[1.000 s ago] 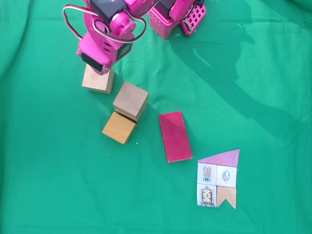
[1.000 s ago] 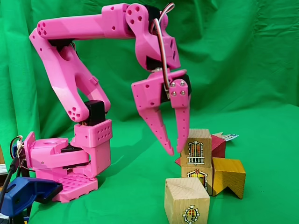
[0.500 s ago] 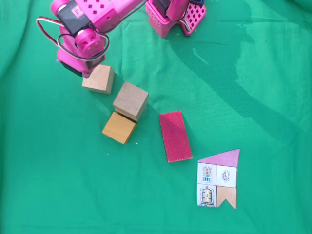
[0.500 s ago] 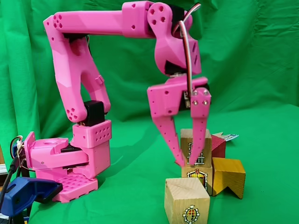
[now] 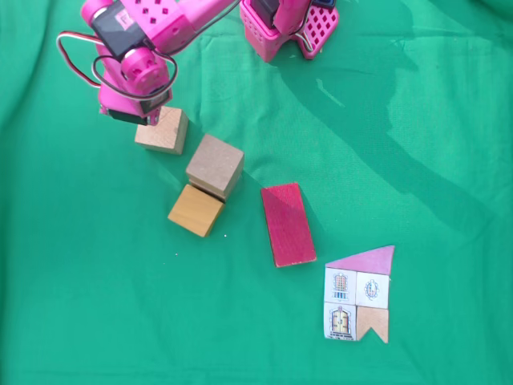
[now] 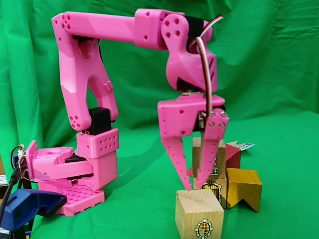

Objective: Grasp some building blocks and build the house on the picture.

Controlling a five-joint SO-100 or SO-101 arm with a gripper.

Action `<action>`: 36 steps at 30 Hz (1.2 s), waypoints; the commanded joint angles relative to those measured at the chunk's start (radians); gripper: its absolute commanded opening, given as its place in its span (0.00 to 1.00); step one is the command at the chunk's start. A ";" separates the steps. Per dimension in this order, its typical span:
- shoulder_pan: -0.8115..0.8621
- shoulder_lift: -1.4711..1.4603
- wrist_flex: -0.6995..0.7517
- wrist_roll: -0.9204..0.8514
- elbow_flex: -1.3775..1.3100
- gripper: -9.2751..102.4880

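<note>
Pink arm: reaches out from its base at the top of the overhead-looking fixed view; wrist now parked at the upper-left edge of the near pale cube (image 5: 163, 131), having swung left off its top within the last second.
Fingers (image 6: 194, 186): dropped from beside the stack to just above the near pale cube (image 6: 199, 214) in the side fixed view; slightly parted, holding nothing; tips close over the cube's top, contact not certain.
Stack: second pale cube (image 5: 215, 165) resting on a third pale cube; window print above door print in the side view; unchanged.
Red block (image 5: 287, 224): flat on the green table (image 5: 417, 160), apart from the cubes, just up-left of the picture (image 5: 358, 293); unmoved.
Meaning for task: shift from stack to the lone cube suggests that cube is the next pick; grasp not yet made; house partly built.
Risk: narrow opening may catch the cube's top rather than straddle it.
</note>
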 commanded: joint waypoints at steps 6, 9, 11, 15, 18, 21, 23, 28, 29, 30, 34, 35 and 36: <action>-0.003 -0.092 0.000 -0.081 -0.150 0.09; -0.006 -0.118 0.003 -0.081 -0.202 0.09; -0.011 -0.126 0.005 -0.081 -0.227 0.09; -0.012 -0.127 0.006 -0.081 -0.219 0.11; -0.014 -0.129 0.008 -0.081 -0.210 0.16; -0.006 -0.130 0.009 -0.081 -0.201 0.22; -0.005 -0.130 0.009 -0.081 -0.173 0.25; -0.003 -0.112 0.009 -0.081 -0.069 0.29; -0.003 -0.110 0.009 -0.081 -0.051 0.29; -0.003 -0.109 0.009 -0.081 -0.037 0.30; -0.003 -0.109 0.011 -0.081 -0.028 0.30; -0.003 -0.109 0.011 -0.081 -0.028 0.30; -0.003 -0.109 0.011 -0.081 -0.028 0.30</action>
